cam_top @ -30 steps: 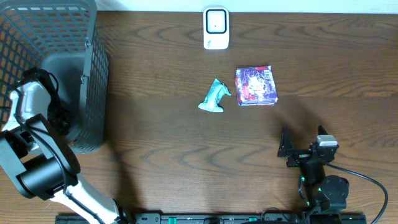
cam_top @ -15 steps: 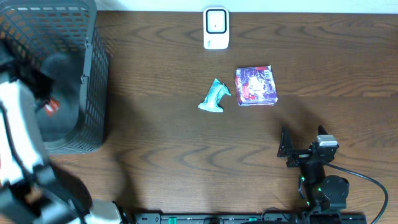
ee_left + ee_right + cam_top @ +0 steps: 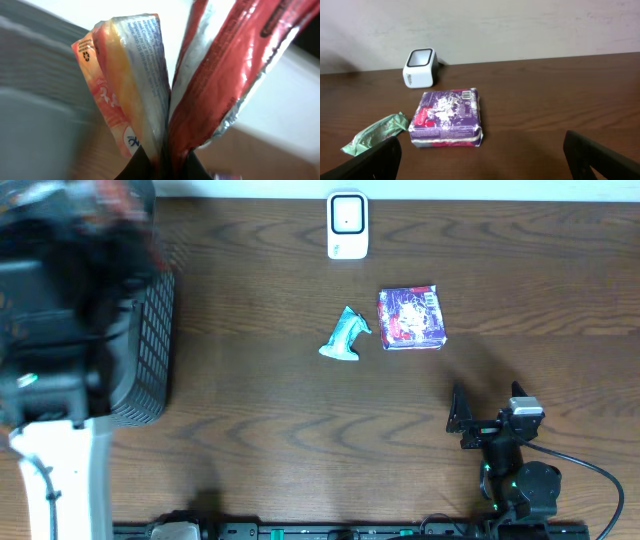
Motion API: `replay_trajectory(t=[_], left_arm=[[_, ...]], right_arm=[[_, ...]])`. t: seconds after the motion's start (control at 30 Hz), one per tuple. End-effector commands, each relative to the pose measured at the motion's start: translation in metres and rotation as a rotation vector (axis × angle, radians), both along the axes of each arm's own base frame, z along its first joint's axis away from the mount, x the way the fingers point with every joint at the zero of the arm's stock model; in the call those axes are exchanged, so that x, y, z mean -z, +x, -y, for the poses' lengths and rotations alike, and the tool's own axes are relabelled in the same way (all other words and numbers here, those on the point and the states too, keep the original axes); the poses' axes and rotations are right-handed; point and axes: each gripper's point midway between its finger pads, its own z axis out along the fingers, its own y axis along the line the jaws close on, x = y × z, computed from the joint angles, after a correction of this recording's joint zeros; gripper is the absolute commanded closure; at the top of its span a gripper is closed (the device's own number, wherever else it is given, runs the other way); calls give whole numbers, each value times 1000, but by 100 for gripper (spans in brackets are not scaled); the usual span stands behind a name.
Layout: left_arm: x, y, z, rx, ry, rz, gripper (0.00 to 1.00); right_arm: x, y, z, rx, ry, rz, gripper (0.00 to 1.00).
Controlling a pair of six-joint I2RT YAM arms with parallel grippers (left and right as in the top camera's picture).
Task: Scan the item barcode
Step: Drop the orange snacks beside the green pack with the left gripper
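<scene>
- Left claw (image 3: 162, 164) is clamped tight on a shiny foil packet (image 3: 220, 85). Its dark fingertips pinch the packet's bottom edge, and the wrapper fans up and out above them.
- In the left wrist view the packet is red and silver on one side and orange with small print and a recycling mark on the other. I cannot tell whether it is one crumpled wrapper or two.
- From overhead, the left arm (image 3: 60, 380) is a big blur high over the far-left corner, above the dark mesh basket (image 3: 150, 330). The packet itself can't be picked out in that smear.
- The white scanner (image 3: 347, 225) stands at the far edge of the table (image 3: 260, 410), around the middle and well apart from that arm.
- A purple packet (image 3: 411, 318) lies flat on the wood, nearer than the scanner and a touch to the right.
- A crumpled green wrapper (image 3: 346, 335) lies just to the left of the purple packet.
- Right claw (image 3: 487, 408) sits low at the near right with its jaws spread wide and nothing between them, facing the purple packet.
</scene>
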Motion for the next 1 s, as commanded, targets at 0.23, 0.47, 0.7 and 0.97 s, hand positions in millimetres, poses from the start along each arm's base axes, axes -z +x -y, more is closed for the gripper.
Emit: replay_trajectory(t=[0.23,0.47,0.7,0.97], left_arm=[[176,28,130,317,302,-423,93],[273,30,161,393,371,-635,89],[302,33,163,397,385,-692,41],[211,52,152,342,327,-472,32]], right_arm=[[1,0,-1,-5,-8,1,1],[1,0,-1,-5,-9,2,1],[1,0,-1,-5,-8,1,1],[1,0,-1,-5,-9,2,1]])
